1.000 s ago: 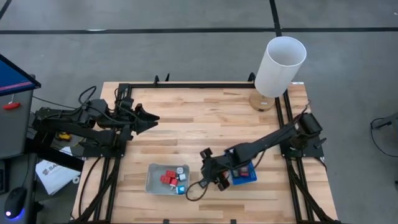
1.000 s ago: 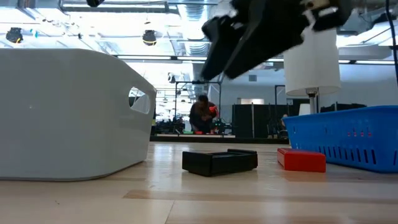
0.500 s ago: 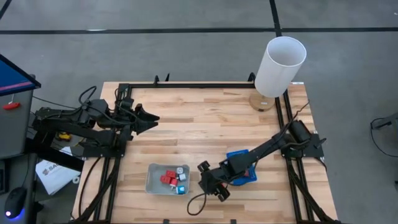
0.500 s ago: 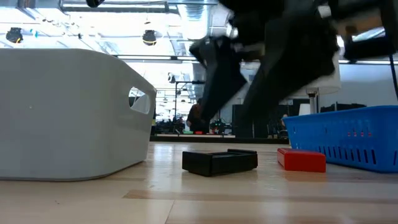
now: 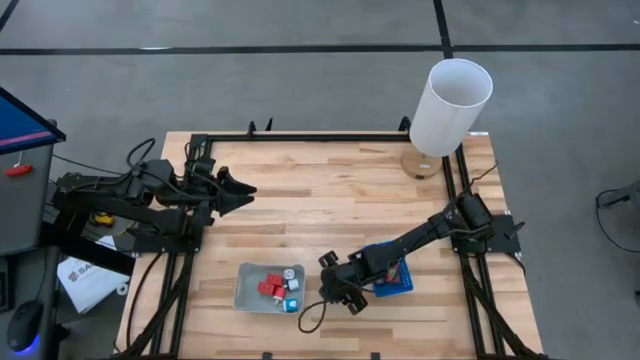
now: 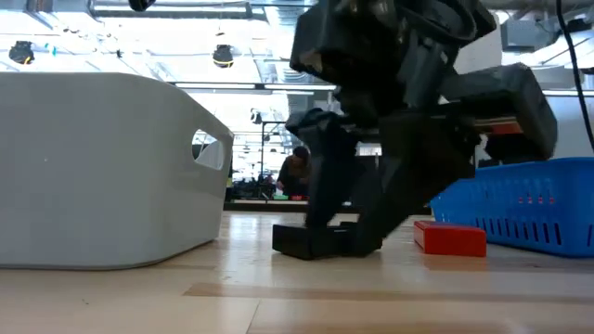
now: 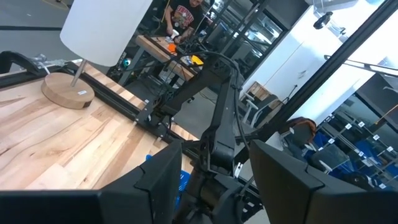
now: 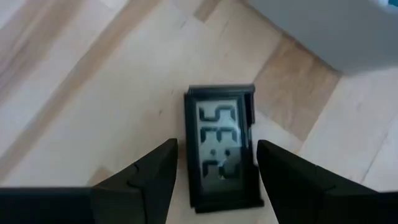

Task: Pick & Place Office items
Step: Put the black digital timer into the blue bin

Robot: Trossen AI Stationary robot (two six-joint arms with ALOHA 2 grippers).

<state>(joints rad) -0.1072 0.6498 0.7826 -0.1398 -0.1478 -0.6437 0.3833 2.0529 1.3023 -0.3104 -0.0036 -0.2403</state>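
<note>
The right claw (image 5: pixel 337 291) has its fingers spread apart and is low over the table (image 5: pixel 330 200), near the front edge, between the grey tray (image 5: pixel 245 292) and the blue basket (image 5: pixel 392 290). Between those fingers, in the right wrist view, lies a small black digital clock (image 8: pixel 222 146), face up on the wood, its long sides running roughly along the fingers. In the low view the fingers reach down on either side of it but do not seem to grip it yet.

To do this grasp well, I would settle the fingertips fully down to the wood, one on each long edge, keep the clock centred in the gap, then close and lift straight up. A red block (image 6: pixel 450 238) lies just beside the basket; it should stay clear of the sweep.

The left claw (image 5: pixel 235 190), fingers parted, waits near the table's left edge.
</note>
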